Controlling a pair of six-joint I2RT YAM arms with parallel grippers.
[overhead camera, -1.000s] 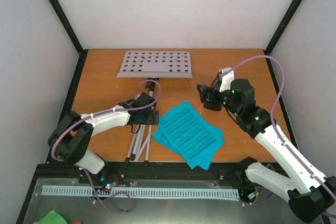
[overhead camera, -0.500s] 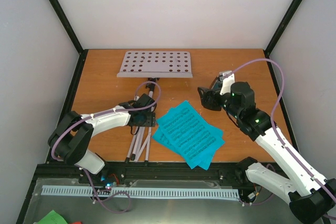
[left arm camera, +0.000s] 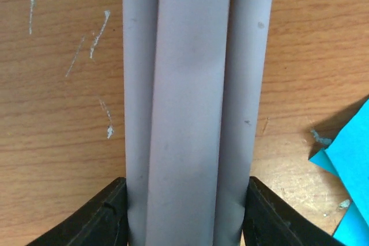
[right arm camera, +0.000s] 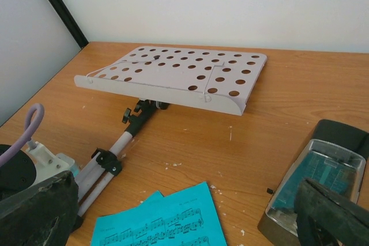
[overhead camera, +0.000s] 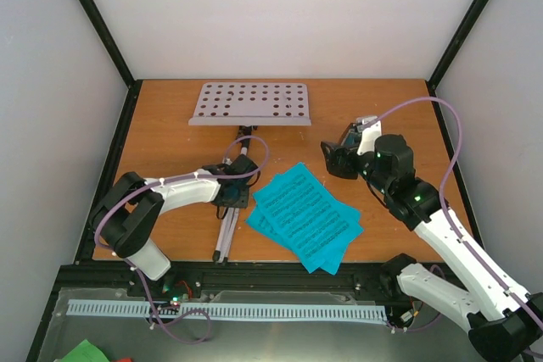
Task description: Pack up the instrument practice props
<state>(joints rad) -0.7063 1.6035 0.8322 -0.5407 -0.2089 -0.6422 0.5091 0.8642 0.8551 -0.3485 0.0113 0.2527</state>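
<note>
Left arm [overhead camera: 174,192]: white shell links, black rounded joints. Right arm [overhead camera: 454,247]: same white-and-black build, small green lights on black upper links. Lavender cable [overhead camera: 420,99] along each arm, loose loop near wrist. Left gripper [left arm camera: 184,220], right gripper [right arm camera: 181,214]: matte black fingers, blunt, dull scuffed surface.

My hand [right arm camera: 184,208] is spread wide, one dark finger [right arm camera: 34,211] in the near left corner and the other in the near right. Between them, the cyan sheet-music pages [right arm camera: 158,223] lie flat on the orange bench [right arm camera: 288,102]. Farther off is the white music stand [right arm camera: 173,76], its perforated desk facing up and its pole running toward the near left. Just beyond my right finger sits the black metronome [right arm camera: 340,133] under its clear cover [right arm camera: 316,178].
</note>
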